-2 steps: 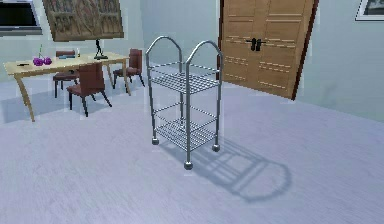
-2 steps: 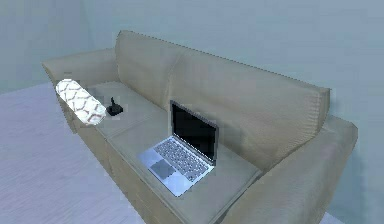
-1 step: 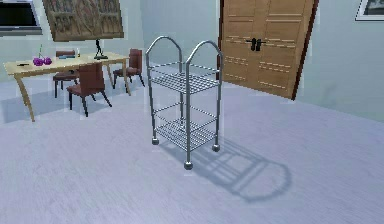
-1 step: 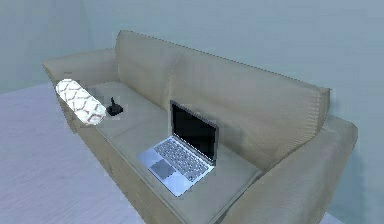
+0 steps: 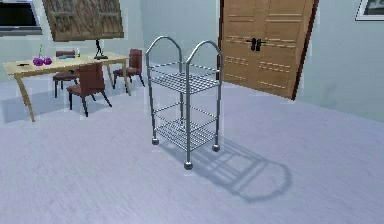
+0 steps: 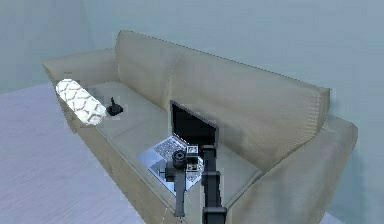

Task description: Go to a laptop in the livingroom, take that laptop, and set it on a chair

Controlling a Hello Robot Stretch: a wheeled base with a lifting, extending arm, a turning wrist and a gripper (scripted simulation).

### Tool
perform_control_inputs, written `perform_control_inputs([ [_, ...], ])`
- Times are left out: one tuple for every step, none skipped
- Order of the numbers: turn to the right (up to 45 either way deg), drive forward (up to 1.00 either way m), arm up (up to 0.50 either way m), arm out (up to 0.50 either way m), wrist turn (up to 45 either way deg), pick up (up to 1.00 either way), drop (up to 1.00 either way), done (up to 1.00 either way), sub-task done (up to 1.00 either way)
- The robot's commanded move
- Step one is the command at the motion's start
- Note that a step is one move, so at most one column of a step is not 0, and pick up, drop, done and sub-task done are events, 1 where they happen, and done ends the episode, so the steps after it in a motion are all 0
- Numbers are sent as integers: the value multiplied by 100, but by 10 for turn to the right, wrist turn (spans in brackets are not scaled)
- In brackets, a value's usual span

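A pale wooden surface [image 5: 25,68] stands at the forward view's left, in a room with grey-blue walls and a pale floor. Dark red chairs [image 5: 90,85] are drawn up around it and a small purple thing [image 5: 42,61] rests on top. A wooden double door [image 5: 265,45] is set in the far wall, and a framed picture [image 5: 83,18] hangs above the dining corner. A wheeled wire cart [image 5: 185,100] stands on the open floor directly ahead.

In the arm side view a beige sofa [image 6: 270,110] runs across, with a patterned cushion [image 6: 82,100] on the front edge of its seat at the picture's left and a small dark object [image 6: 117,105] on the seat. The laptop [image 6: 190,135] sits lid-up on the seat cushion. The arm [image 6: 212,195] rises toward it, and the hand [image 6: 179,160] shows against the laptop's base. Whether it grasps anything cannot be told.
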Motion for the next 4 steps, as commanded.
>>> perform_control_inputs([
  [0, 0, 0, 0, 450, 0, 0, 0, 0],
  [0, 0, 0, 0, 450, 0, 0, 0, 0],
  [0, 0, 0, 0, 450, 0, 0, 0, 0],
  [0, 0, 0, 0, 330, 0, 0, 0, 0],
])
